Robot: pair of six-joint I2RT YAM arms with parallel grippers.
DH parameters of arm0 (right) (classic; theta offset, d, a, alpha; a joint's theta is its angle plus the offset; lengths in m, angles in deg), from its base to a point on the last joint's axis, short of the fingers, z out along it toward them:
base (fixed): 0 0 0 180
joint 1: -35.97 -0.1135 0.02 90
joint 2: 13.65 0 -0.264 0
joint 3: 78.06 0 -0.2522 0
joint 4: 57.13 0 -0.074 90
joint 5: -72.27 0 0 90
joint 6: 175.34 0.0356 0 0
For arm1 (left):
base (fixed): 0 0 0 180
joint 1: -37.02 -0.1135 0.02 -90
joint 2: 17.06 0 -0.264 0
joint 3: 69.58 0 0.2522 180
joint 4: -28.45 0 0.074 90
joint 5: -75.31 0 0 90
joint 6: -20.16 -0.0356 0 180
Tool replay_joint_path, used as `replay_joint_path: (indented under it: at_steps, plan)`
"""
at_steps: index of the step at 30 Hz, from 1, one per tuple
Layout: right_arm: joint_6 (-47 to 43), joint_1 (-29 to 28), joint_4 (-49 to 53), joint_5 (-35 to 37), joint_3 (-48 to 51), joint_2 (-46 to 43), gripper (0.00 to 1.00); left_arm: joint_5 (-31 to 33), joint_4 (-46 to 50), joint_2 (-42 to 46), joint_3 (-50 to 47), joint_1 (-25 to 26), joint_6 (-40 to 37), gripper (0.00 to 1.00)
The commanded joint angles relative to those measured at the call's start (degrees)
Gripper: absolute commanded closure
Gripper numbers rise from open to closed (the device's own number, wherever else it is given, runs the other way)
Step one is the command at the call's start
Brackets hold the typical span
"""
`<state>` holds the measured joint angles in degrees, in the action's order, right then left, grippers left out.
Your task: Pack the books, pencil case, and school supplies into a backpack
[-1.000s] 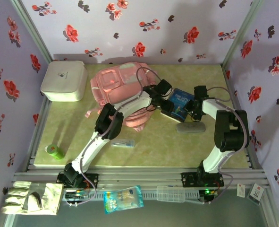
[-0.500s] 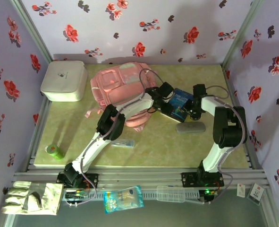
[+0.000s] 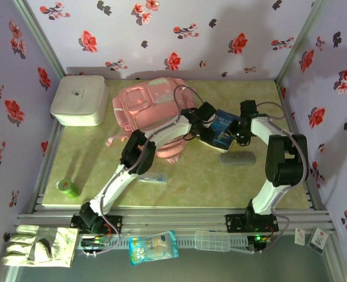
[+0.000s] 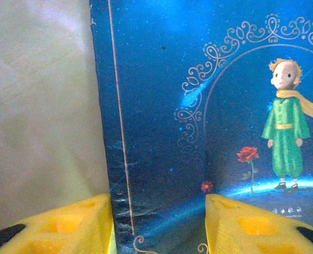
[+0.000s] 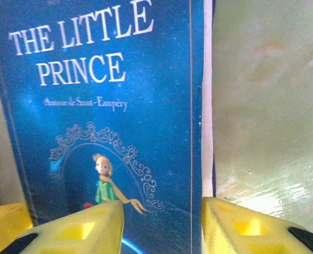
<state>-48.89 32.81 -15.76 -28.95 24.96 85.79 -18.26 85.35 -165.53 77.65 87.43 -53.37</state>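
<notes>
My left hand (image 4: 159, 222) hangs over the blue book (image 4: 161, 106), its yellow fingers (image 4: 66, 227) apart and gripping nothing: one sits above the bare worktop (image 4: 39, 106), the other above the cover, with the book's edge between them. My right hand (image 5: 161, 227) faces the same cover from the far side, likewise spread, one finger over the title page art and the other past the white page edge. Seen from above, the left hand (image 3: 210, 124) and the right hand (image 3: 238, 133) meet over the blue book (image 3: 223, 126), which lies flat just to the right of the pink backpack (image 3: 147, 103). The grey pencil case (image 3: 238, 158) lies further right of the backpack and nearer my bases, close beside the book. The clear packet (image 3: 154, 178) lies on the worktop (image 3: 208, 182) just in front of the backpack, and the green roll (image 3: 68, 188) stands well apart from it, toward the near left corner. A white box (image 3: 79, 101) sits just to the backpack's left.
</notes>
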Motion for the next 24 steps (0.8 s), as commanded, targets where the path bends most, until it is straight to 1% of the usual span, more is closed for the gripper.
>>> replay_joint_path:
  at_steps: [1,2,7,9,14,18,20,24]
  plan:
    - [0.15,-0.78,0.18,-2.65,-1.66,-2.01,0.59,1.09,8.37,-5.26,-1.63,0.84,-1.79,0.54]
    - [0.28,-0.80,0.16,-2.67,-1.71,-2.04,0.60,1.03,8.37,-5.26,-1.66,0.84,-1.73,0.54]
    - [0.29,-0.80,0.09,-3.88,-1.98,-1.92,0.72,1.11,8.46,-5.28,-1.77,0.83,-1.79,0.55]
    - [0.38,-0.77,0.14,-3.82,-1.98,-2.10,0.75,1.30,8.37,-5.18,-1.75,0.83,-1.70,0.55]
    - [-0.18,-0.79,0.66,-2.01,-1.56,-3.34,0.85,1.62,8.06,-4.82,-1.72,0.83,-1.79,0.55]
    - [-1.06,-0.73,1.27,-0.44,-1.46,-3.85,0.96,1.56,8.03,-3.20,-1.55,0.52,-1.92,0.54]
    - [-1.16,-0.71,0.64,0.66,-0.83,-4.40,1.00,1.19,8.23,-1.41,-1.19,0.02,-1.80,0.51]
    - [-2.24,-0.33,-2.23,0.41,-0.06,-5.59,1.00,-2.28,7.99,4.63,0.18,-2.07,-1.20,0.43]
